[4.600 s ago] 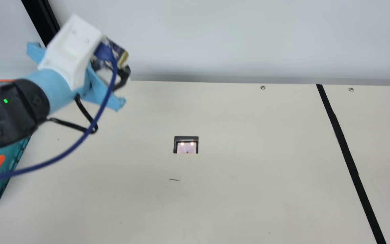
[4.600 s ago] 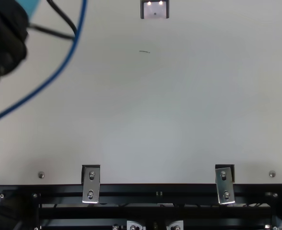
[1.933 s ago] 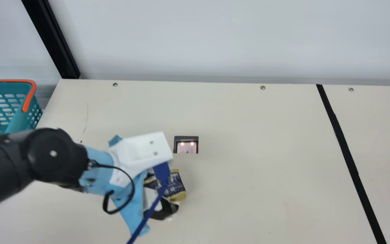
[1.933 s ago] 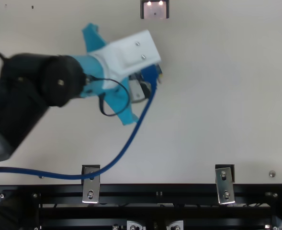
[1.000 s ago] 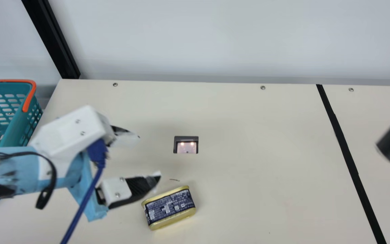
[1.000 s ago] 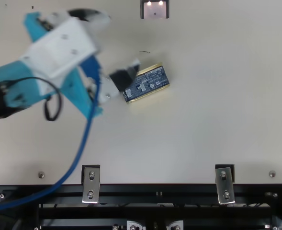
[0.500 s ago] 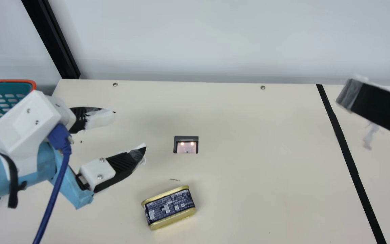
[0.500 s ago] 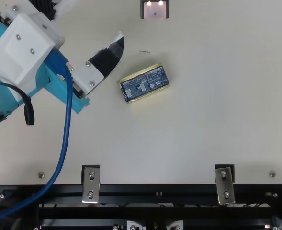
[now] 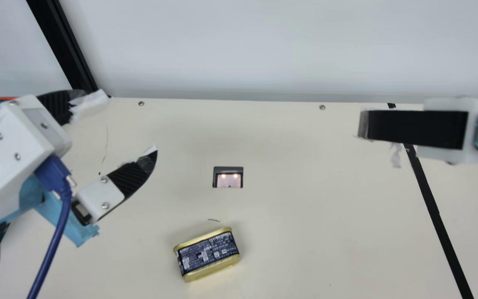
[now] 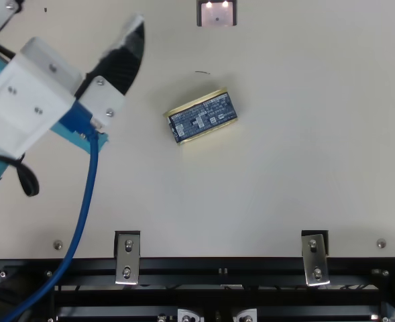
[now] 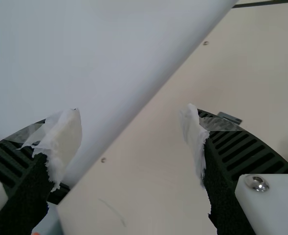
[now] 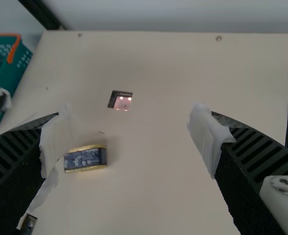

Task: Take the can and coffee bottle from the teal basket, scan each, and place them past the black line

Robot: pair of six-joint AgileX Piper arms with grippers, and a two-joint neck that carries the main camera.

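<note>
Lying on its side on the counter (image 9: pixel 305 241), label up, the can (image 9: pixel 206 254) sits on the robot's side of the scanner (image 9: pixel 228 182) and slightly left of it, well short of the black line (image 9: pixel 430 199). Its long axis runs mostly crosswise, R end angled away from the robot.

L claw (image 9: pixel 132 123) is nearer, but spread wide w/ nothing in it and up beyond the can toward the basket (image 12: pixel 14 81) side. R claw (image 9: pixel 361 124) is wide open too, empty, up near the line and aimed leftward across the counter — so from it the can is to the left and back toward the robot.

I'd guess a handover via the counter: R arm picks up next, scans, then carries over the line. From the R wrist the can lies over by one finger, not centred betw. the two, so that claw prob. needs to shift left and back, drop, and turn until its fingers straddle the short width. Come in askew — it could nudge or spin the can instead.
</note>
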